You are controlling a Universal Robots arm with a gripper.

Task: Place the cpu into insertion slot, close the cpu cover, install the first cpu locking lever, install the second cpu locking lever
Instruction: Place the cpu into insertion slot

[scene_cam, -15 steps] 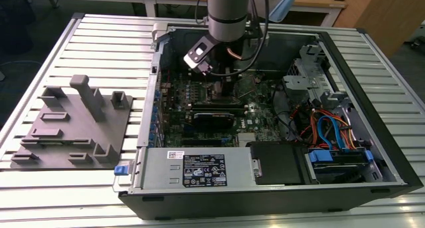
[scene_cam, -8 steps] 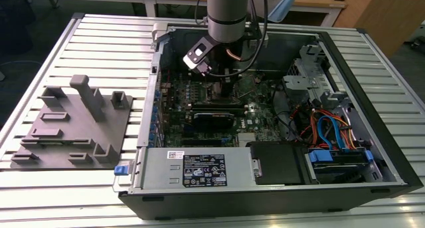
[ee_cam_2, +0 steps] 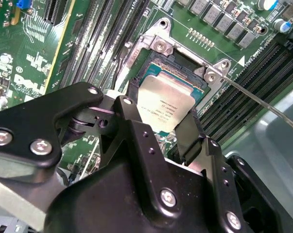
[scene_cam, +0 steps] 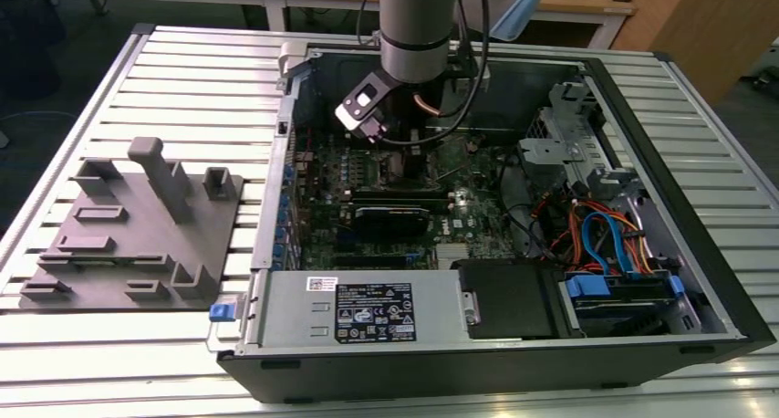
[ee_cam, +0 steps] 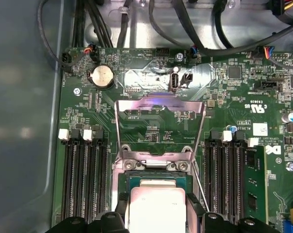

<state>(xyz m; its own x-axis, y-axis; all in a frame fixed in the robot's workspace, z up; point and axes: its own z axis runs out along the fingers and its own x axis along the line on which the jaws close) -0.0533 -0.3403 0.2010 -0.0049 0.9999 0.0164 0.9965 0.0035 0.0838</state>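
My gripper [ee_cam_2: 158, 116] hangs over the green motherboard [scene_cam: 365, 213] inside the open computer case, and in the exterior view the gripper [scene_cam: 408, 149] is at the back of the board. Its two black fingers [ee_cam_2: 187, 131] are shut on opposite edges of the cpu [ee_cam_2: 168, 102], a silver-grey square. The cpu [ee_cam: 156, 206] sits at or just above the insertion slot [ee_cam: 156, 178], and I cannot tell whether it is seated. Beyond the slot, the cpu cover [ee_cam: 158, 103] stands swung open. One thin wire locking lever [ee_cam_2: 263, 102] sticks out beside the slot, raised.
Long black memory slots [ee_cam: 85, 179] flank the socket on both sides. Black cables [ee_cam: 224, 39] run along the case wall past the board. A power supply [scene_cam: 353, 313] and a drive bay with coloured cables [scene_cam: 608, 245] fill the case front. A grey fixture plate [scene_cam: 122, 235] lies outside.
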